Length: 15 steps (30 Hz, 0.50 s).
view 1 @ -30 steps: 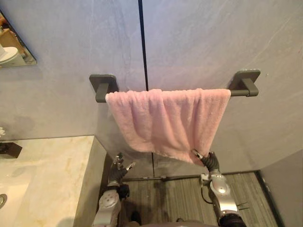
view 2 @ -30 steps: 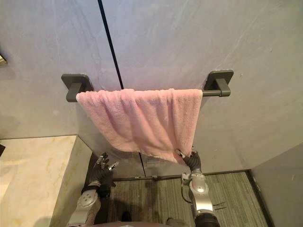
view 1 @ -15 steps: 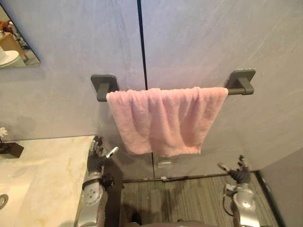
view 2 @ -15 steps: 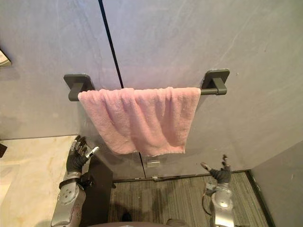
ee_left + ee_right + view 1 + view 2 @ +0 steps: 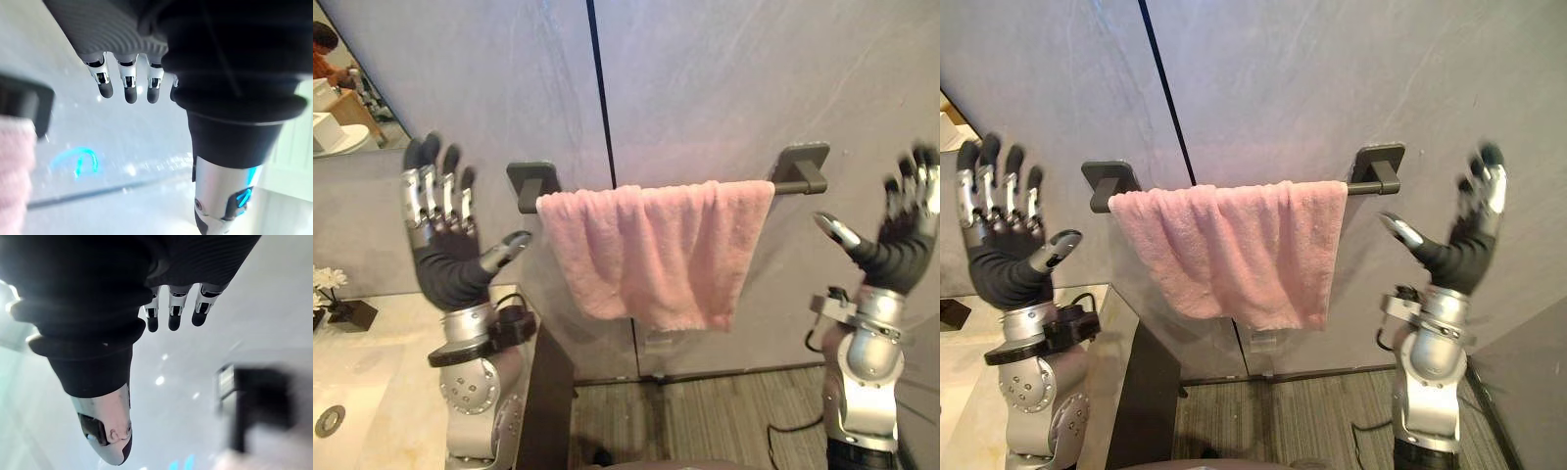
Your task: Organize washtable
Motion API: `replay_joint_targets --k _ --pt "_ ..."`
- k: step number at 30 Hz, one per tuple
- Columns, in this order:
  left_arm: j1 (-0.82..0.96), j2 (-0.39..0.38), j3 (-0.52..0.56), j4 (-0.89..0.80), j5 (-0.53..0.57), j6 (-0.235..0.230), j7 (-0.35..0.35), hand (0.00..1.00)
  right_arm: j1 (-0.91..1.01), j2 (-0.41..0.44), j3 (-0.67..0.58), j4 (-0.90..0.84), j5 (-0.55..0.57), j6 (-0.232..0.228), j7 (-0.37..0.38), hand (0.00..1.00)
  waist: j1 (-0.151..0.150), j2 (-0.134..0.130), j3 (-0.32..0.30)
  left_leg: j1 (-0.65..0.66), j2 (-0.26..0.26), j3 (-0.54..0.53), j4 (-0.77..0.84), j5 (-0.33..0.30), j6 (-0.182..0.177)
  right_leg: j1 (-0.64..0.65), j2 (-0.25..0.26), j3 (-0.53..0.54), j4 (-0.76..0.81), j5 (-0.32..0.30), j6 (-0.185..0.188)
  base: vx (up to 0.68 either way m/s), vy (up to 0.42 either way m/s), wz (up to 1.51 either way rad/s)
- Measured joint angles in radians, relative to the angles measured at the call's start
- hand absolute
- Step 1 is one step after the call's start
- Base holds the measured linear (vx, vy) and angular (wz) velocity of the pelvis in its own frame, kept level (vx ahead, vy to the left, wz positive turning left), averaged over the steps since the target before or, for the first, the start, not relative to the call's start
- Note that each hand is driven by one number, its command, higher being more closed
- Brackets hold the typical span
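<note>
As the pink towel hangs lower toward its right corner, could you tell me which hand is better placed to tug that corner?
Probably the right hand: open and raised on that side, by the bracket, while the open left hand stands across the pink towel from it.

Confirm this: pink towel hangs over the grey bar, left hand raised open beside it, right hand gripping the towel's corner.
Not quite. The right hand grips nothing: it is raised open, apart from the pink towel, as the left eye view shows. The rest holds.
</note>
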State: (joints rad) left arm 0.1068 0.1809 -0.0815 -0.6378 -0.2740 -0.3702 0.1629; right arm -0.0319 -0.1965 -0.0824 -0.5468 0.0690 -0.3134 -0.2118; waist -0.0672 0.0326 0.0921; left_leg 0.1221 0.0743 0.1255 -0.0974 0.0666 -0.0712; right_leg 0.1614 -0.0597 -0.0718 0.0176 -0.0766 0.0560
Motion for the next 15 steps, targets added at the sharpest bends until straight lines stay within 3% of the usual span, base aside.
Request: replay_joint_targets --k 3,6,8,11,13,15 --pt "-0.043 0.063 -0.169 0.004 -0.091 -0.008 -0.095 0.00 -0.093 -0.041 0.220 -0.030 0.139 -0.065 0.118 0.00 0.003 -0.008 -0.015 0.013 -0.004 -0.002 -0.001 0.000 0.000 0.012 -0.005 -0.001 0.005 -0.004 0.005 -0.04 -0.002 0.02" --pt "-0.060 0.103 -0.234 0.026 -0.121 -0.008 -0.150 0.00 -0.109 -0.086 0.308 -0.029 0.231 -0.071 0.189 0.00 0.010 -0.010 -0.017 0.014 -0.008 -0.004 -0.002 0.004 0.006 0.009 -0.009 -0.002 0.015 -0.006 0.009 -0.05 0.005 0.03" --pt "-0.059 0.146 -0.272 0.073 -0.153 -0.006 -0.193 0.00 -0.109 -0.162 0.374 -0.013 0.325 -0.069 0.259 0.00 0.019 -0.011 -0.017 0.014 -0.013 -0.007 -0.006 0.007 0.010 0.009 -0.013 -0.004 0.018 -0.007 0.010 -0.06 0.009 0.04" --pt "-0.057 0.197 -0.295 0.156 -0.186 0.011 -0.253 0.00 -0.102 -0.288 0.449 0.054 0.428 -0.029 0.372 0.00 0.025 -0.012 -0.017 0.014 -0.015 -0.012 -0.006 0.011 0.015 0.009 -0.015 -0.006 0.024 -0.008 0.012 -0.05 0.002 0.05" --pt "-0.052 0.217 -0.310 0.198 -0.188 0.013 -0.264 0.00 -0.090 -0.335 0.490 0.118 0.452 -0.018 0.400 0.00 0.026 -0.013 -0.018 0.014 -0.015 -0.014 -0.007 0.012 0.015 0.009 -0.015 -0.005 0.025 -0.008 0.012 -0.04 -0.005 0.03" --pt "-0.034 0.256 -0.325 0.286 -0.188 0.037 -0.286 0.00 -0.087 -0.404 0.542 0.230 0.471 0.021 0.438 0.00 0.028 -0.011 -0.017 0.013 -0.015 -0.015 -0.007 0.015 0.016 0.006 -0.015 -0.005 0.030 -0.008 0.012 -0.05 -0.008 0.02"
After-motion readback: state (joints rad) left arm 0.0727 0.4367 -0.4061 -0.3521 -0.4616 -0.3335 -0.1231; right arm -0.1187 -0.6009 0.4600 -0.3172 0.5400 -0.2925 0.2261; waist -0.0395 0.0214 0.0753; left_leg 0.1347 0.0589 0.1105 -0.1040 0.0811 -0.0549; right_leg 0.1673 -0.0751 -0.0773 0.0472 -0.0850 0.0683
